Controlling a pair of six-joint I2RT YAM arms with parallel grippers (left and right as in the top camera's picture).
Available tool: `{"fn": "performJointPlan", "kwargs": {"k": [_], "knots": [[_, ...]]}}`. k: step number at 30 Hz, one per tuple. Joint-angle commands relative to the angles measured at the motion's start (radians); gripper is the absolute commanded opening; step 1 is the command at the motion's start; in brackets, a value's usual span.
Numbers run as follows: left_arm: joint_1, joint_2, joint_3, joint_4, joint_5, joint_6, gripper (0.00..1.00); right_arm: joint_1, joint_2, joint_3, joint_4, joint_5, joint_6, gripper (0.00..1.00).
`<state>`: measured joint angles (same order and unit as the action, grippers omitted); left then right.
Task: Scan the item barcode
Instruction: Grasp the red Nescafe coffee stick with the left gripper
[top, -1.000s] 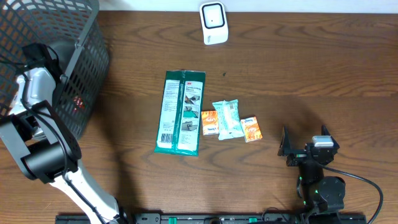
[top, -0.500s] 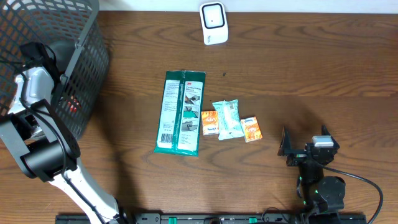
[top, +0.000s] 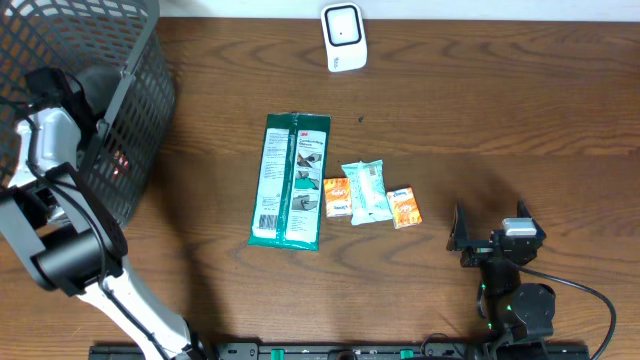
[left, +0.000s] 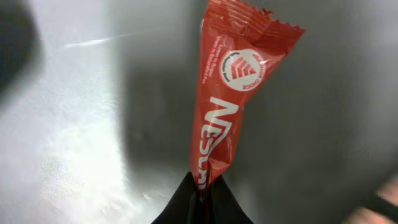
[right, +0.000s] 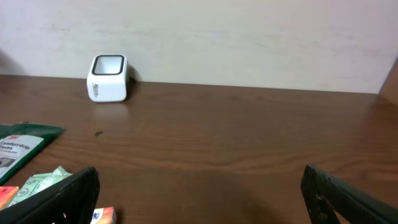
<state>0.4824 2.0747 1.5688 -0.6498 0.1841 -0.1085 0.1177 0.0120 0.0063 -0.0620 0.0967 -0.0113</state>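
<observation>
The left gripper (left: 202, 198) pinches a red packet (left: 231, 93) inside the basket (top: 100, 40) at the bench's (top: 500, 120) left edge; the right gripper (right: 199, 193) gapes wide near the front edge

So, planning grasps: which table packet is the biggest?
The dark green 3M pack, much longer than the pale green packet and orange sachets beside it.

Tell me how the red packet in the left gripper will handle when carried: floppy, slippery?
Probably light and floppy: the red packet is thin crimped film, pinched by one narrow end in the left gripper, so it may sway or droop. Its glossy wrapper could slip; the hold looks small.
</observation>
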Motion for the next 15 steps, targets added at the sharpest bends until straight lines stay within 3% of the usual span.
{"fn": "performJointPlan", "kwargs": {"k": [1, 9, 12, 15], "knots": [[0.024, -0.205, 0.006, 0.008, 0.139, -0.111, 0.08, -0.006, -0.005, -0.001, -0.003, -0.001, -0.005, 0.99], [0.064, -0.478, 0.006, 0.007, 0.182, -0.193, 0.07, -0.006, -0.005, -0.001, -0.003, -0.001, -0.005, 0.99], [0.067, -0.545, 0.006, 0.007, 0.333, -0.193, 0.07, -0.006, -0.005, -0.001, -0.003, -0.001, -0.005, 0.99], [0.053, -0.587, 0.006, -0.009, 0.651, -0.192, 0.07, -0.006, -0.005, -0.001, -0.003, -0.001, -0.005, 0.99]]}}
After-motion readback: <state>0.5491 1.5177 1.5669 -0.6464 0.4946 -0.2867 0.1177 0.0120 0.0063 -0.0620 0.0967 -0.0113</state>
